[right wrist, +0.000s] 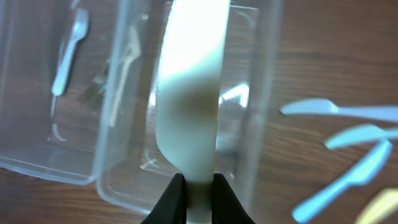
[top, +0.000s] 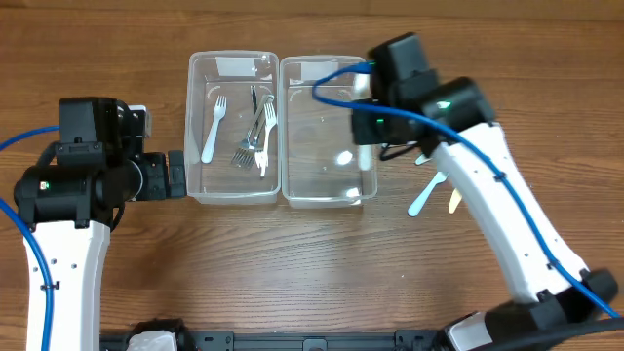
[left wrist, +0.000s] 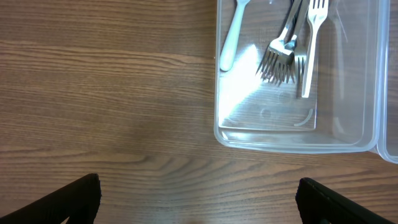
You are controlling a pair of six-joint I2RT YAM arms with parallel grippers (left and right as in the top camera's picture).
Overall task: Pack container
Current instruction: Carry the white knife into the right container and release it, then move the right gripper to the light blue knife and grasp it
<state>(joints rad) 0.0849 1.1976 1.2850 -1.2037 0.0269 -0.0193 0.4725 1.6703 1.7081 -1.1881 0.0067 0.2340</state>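
The right pincer (right wrist: 194, 194) is pressed together on the middle of a flat white plastic knife (right wrist: 189, 93), with the blade pointing away from the wrist. The knife hangs over the right-hand clear rectangular plastic container (top: 322, 185), close to its right wall. Whether the tip touches the tub floor cannot be told.

Handling, as judged: the knife is light, thin, smooth and somewhat flexible. It may pivot or slip in so narrow a grip. A hold across the flat faces would steady it. The container is also light and may slide on the wooden worktop (top: 292, 283) if its wall is nudged.

The left pincer (left wrist: 198, 199) stands fully spread and holds nothing. Just beyond it is the left-hand clear plastic container (left wrist: 267, 118). This container holds a white plastic fork (left wrist: 231, 37) and a cluster of metal forks (left wrist: 280, 56).

Outside the right wall, pale blue plastic knives (right wrist: 311, 107) and a yellow piece (right wrist: 382, 208) lie on the worktop. That raised wall is the one obstacle between them and the tub.
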